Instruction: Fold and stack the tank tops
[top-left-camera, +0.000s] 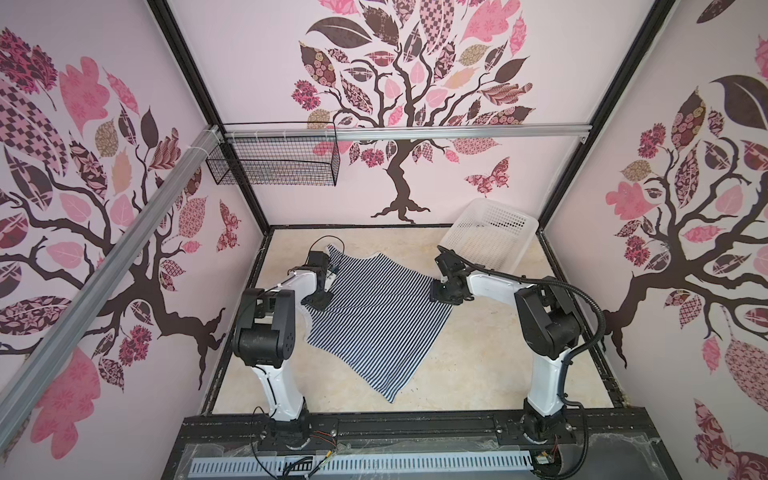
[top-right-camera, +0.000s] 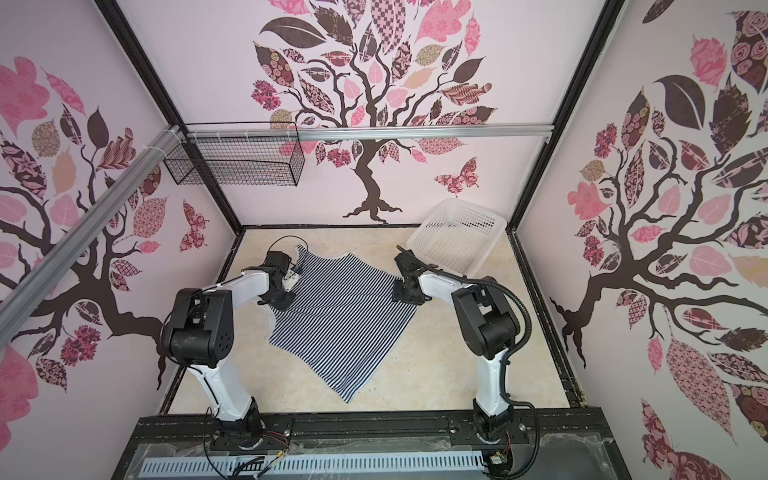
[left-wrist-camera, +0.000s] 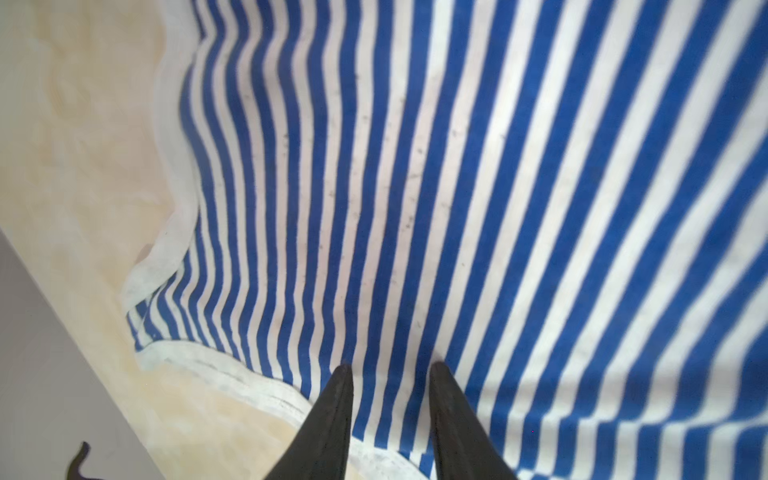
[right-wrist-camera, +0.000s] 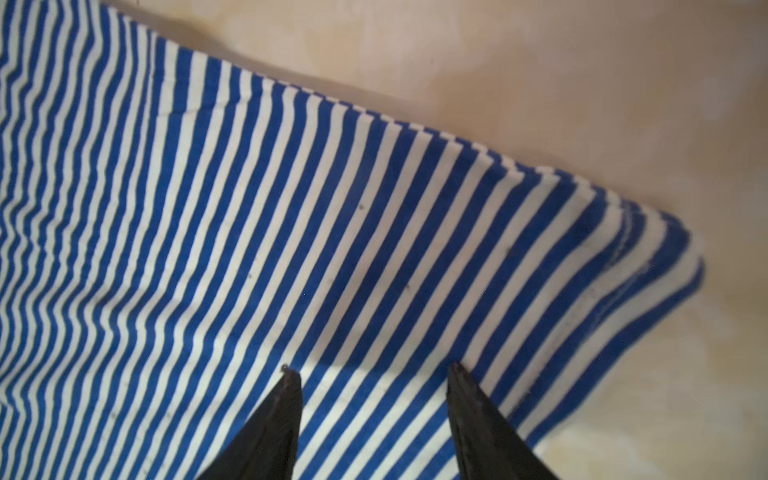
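Tank top (top-left-camera: 374, 316) — lying spread; fold starting. Left end effector (left-wrist-camera: 390, 374) (9 o'clock) and right end effector (right-wrist-camera: 374, 370) (3 o'clock) hovering released; edge-pinching likely coming next.

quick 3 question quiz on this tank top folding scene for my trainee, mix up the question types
1. True or false: the tank top is lifted clear into the air.
2. The right pincer is poised over the top's: A corner, B neckline, C strap.
3. Fill in: the left pincer has its jaws ____.
Key: 1 false, it lies spread flat; 2 A; 3 open.
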